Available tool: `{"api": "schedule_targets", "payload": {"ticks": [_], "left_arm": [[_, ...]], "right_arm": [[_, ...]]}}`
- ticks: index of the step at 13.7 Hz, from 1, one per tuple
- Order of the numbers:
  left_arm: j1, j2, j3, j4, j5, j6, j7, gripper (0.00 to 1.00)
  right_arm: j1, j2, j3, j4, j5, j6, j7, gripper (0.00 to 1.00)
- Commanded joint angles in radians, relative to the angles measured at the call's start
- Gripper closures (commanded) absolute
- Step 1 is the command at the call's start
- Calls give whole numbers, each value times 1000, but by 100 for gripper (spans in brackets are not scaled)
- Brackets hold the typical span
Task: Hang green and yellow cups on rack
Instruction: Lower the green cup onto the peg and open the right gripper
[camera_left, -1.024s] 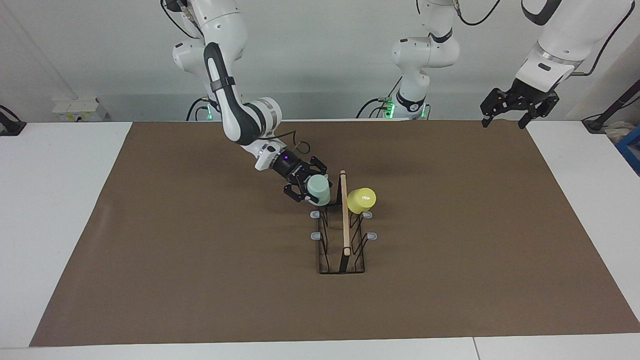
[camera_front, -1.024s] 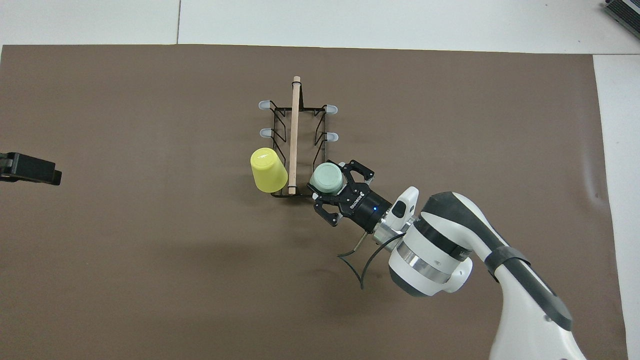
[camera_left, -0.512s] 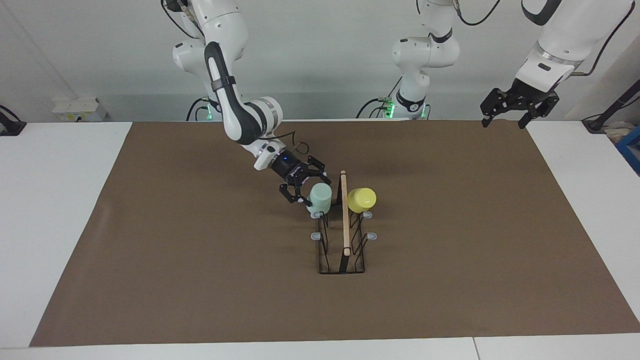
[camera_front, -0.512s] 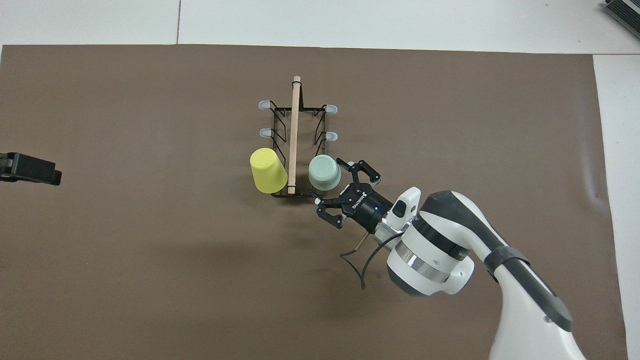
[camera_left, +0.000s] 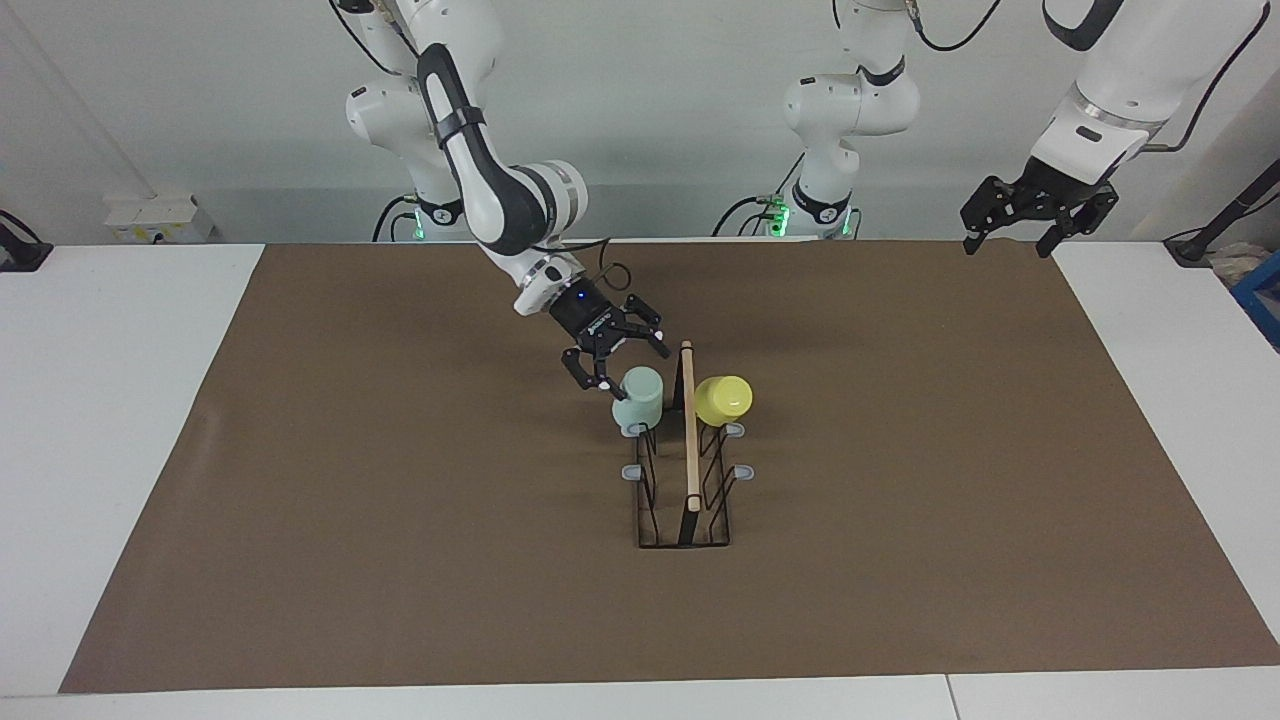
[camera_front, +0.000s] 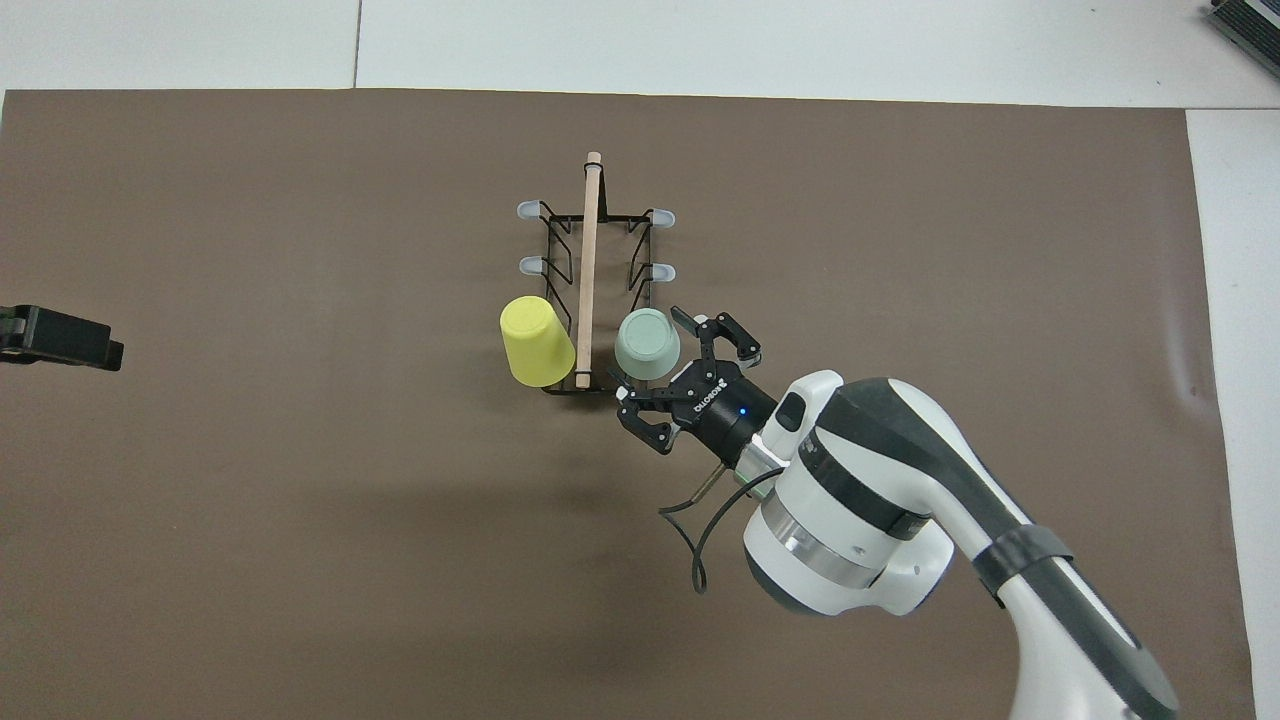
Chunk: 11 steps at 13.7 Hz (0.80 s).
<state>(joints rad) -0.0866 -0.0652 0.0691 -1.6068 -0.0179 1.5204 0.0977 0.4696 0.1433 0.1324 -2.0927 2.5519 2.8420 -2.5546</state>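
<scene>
The black wire rack (camera_left: 685, 520) (camera_front: 560, 225) with its wooden rod (camera_left: 690, 430) (camera_front: 588, 260) lies mid-table. The mint green cup (camera_left: 638, 397) (camera_front: 648, 344) sits upside down on a prong at the rack's end nearest the robots, on the right arm's side. The yellow cup (camera_left: 724, 399) (camera_front: 537, 341) hangs tilted on the matching prong on the left arm's side. My right gripper (camera_left: 628, 362) (camera_front: 658, 362) is open just above and beside the green cup, apart from it and holding nothing. My left gripper (camera_left: 1040, 212) (camera_front: 60, 338) waits open, raised over the table's edge at the left arm's end.
A brown mat (camera_left: 400, 500) covers most of the white table (camera_left: 120, 400). Several grey-tipped prongs (camera_left: 633, 471) on the rack carry nothing. A third robot base (camera_left: 825, 205) stands at the table's edge between the arms.
My right gripper opened and let go of the green cup, then drew back and up from it. The cup settled lower onto its prong. The left arm stayed still.
</scene>
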Motion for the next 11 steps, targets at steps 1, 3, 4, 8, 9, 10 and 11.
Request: {"api": "schedule_targets", "payload": {"ticks": [1,3,4,8,9,10,11], "left_arm": [[2,-5,0,-5,-8,-9,8,0],[2,-5,0,-5,-8,-9,8,0],[2,-5,0,-5,-8,-9,8,0],[2,-5,0,-4,-8,-9,8,0],[2,-5,0,-5,-8,-9,7,0],[2,-5,0,-5,-8,-9,8,0],[2,-5,0,-5,-8,-9,8,0]], "right_arm": [[24,-51,-1,40,42,153,20,0],[24,-57,4,88,21,236,22,0],[24,-57,6,95,1,250,22,0],[17,-53,-4,97,-302,247,17,0],[15,-51,-4,95,-353,247,17,0],[17,-51,-4,89,-392,249,17,0],[18,-51,-4,83,-450,247,13,0]]}}
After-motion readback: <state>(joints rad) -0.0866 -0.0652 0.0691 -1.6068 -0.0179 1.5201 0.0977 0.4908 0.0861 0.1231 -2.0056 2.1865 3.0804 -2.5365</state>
